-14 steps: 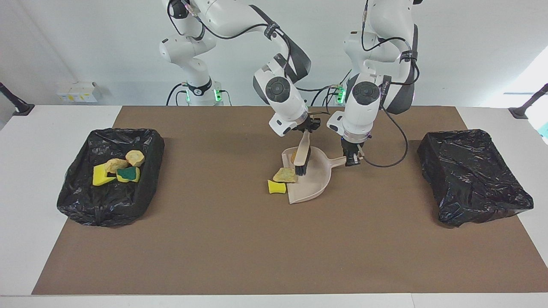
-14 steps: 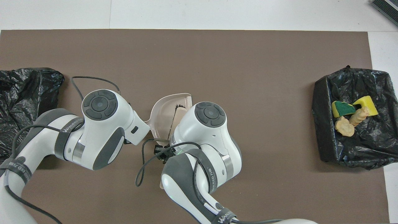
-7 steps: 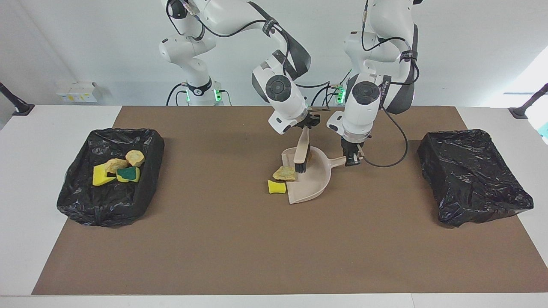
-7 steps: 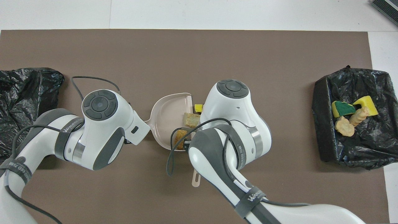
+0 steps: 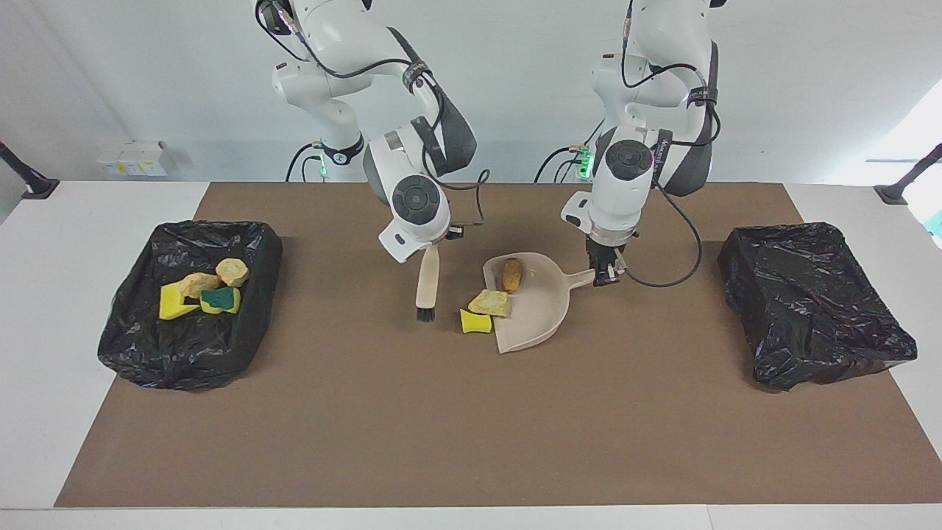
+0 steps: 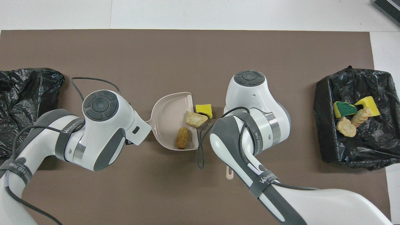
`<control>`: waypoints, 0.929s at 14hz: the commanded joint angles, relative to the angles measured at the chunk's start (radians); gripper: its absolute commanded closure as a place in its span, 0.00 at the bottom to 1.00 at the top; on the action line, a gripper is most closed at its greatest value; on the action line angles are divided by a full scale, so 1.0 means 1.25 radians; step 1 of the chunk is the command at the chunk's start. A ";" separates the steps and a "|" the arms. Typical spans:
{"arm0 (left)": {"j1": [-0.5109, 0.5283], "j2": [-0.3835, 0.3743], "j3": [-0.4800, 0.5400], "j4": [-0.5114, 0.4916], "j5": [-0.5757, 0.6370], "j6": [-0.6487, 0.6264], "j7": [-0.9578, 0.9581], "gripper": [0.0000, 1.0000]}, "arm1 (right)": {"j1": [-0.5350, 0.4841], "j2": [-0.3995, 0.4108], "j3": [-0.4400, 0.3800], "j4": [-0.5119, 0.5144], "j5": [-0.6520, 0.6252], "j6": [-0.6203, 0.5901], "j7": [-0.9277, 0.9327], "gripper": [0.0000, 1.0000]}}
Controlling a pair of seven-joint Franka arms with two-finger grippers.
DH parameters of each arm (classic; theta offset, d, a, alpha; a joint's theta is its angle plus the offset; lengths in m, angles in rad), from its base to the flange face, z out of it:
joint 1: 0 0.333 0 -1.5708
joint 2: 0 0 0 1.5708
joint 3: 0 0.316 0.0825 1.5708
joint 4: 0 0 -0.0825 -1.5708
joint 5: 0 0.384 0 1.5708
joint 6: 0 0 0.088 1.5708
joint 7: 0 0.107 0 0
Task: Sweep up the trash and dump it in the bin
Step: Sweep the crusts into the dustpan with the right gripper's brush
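My left gripper (image 5: 606, 270) is shut on the handle of the beige dustpan (image 5: 541, 313), which rests on the mat. An orange-brown chunk (image 5: 511, 274) lies in the pan, also in the overhead view (image 6: 182, 137). A pale foam lump (image 5: 489, 302) sits at the pan's mouth. A yellow sponge bit (image 5: 475, 322) lies on the mat just outside it. My right gripper (image 5: 436, 243) is shut on the beige brush (image 5: 426, 280). The brush hangs bristles down beside the sponge bit, toward the right arm's end, apart from it.
A black-lined bin (image 5: 140, 353) at the right arm's end of the table holds several scraps: yellow and green sponge bits and foam lumps. A second black-lined bin (image 5: 813, 309) stands at the left arm's end. A brown mat (image 5: 471, 427) covers the table.
My right arm swung the brush from over the dustpan toward the right arm's end of the table. The orange-brown chunk in the pan is now uncovered. The left arm held still.
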 commanded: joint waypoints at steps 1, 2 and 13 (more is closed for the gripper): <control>-0.009 -0.022 0.006 -0.027 0.008 0.017 -0.033 1.00 | 0.028 0.022 0.009 0.004 -0.005 0.050 -0.011 1.00; -0.009 -0.022 0.006 -0.027 0.008 0.018 -0.033 1.00 | 0.028 0.025 0.009 0.001 0.007 0.066 -0.011 1.00; -0.008 -0.023 0.006 -0.028 0.008 0.020 -0.033 1.00 | 0.112 0.062 0.012 0.014 0.208 0.195 0.027 1.00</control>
